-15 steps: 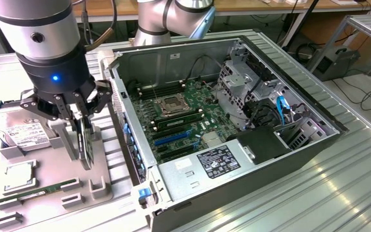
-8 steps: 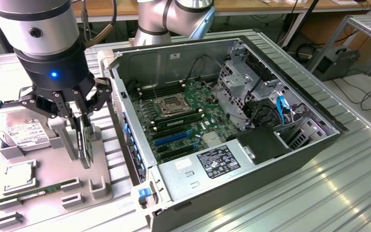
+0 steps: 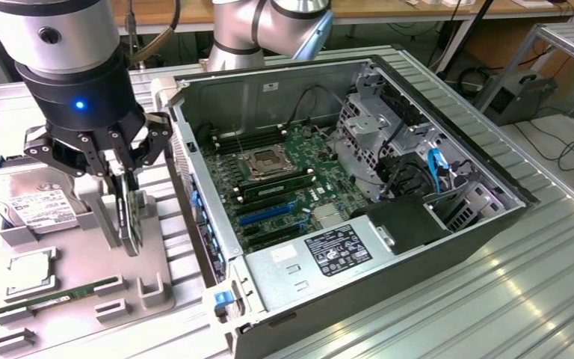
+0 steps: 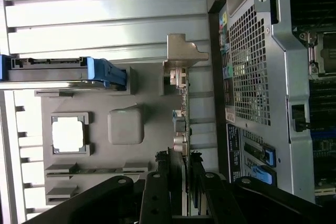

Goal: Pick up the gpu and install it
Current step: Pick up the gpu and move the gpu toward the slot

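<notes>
Tool (image 3: pixel 119 178) clenched on gpu (image 3: pixel 131 221), card upright on edge at the grey tray (image 3: pixel 87 269) just beside the open case (image 3: pixel 417 247); pick-up step in hand by my judgement, install not yet done, and it calls for a straight, untilted lift.

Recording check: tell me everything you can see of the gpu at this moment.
The gpu is a thin, flat, dark circuit card standing upright on its long edge over the grey parts tray, beside the open computer case. The wrist view shows it edge-on, with small connectors along it and a pale metal bracket at the end away from the gripper. The gripper straddles its top, a finger pressed to each face. Whether its lower edge sits in the tray's slot cannot be told.
</notes>
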`<state>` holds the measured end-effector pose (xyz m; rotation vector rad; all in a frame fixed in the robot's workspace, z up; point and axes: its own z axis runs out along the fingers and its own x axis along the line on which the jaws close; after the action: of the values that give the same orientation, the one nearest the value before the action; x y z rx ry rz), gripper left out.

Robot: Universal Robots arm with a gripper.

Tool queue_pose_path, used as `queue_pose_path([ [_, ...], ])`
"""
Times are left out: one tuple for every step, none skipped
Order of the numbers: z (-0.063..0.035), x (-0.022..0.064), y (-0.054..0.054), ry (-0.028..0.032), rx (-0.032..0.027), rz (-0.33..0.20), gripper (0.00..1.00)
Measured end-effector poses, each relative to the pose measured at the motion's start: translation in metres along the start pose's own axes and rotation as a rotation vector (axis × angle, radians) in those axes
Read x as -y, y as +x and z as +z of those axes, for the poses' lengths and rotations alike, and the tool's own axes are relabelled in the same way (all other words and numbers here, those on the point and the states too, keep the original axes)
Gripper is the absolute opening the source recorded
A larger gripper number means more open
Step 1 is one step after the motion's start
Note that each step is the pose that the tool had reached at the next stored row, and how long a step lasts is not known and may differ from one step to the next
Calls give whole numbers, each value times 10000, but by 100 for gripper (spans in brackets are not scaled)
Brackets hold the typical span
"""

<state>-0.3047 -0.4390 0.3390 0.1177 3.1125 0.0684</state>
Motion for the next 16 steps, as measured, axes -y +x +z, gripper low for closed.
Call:
queue_pose_path([
  [-14, -1, 0, 0, 1, 0, 27],
  [-35, -4, 0, 0, 0, 0, 27],
  [-49, -5, -1, -1, 1, 0, 27],
  [-55, -6, -1, -1, 1, 0, 27],
  [-64, -7, -1, 0, 0, 0, 27],
  [-73, -8, -1, 0, 1, 0, 27],
  [-80, -9, -1, -1, 1, 1, 27],
  [-89, -10, -2, -1, 1, 0, 27],
  [-98, -11, -2, 0, 1, 0, 27],
  [-106, -12, -2, 0, 0, 0, 27],
  [-114, -12, -2, 0, 0, 1, 27],
  [-122, -13, -2, 0, 0, 0, 27],
  [-131, -14, -2, 0, 0, 1, 27],
  [-145, -15, -3, -1, 1, 1, 27],
  [-153, -15, -3, 0, 1, 0, 27],
  [-162, -16, -3, -1, 1, 0, 27],
])
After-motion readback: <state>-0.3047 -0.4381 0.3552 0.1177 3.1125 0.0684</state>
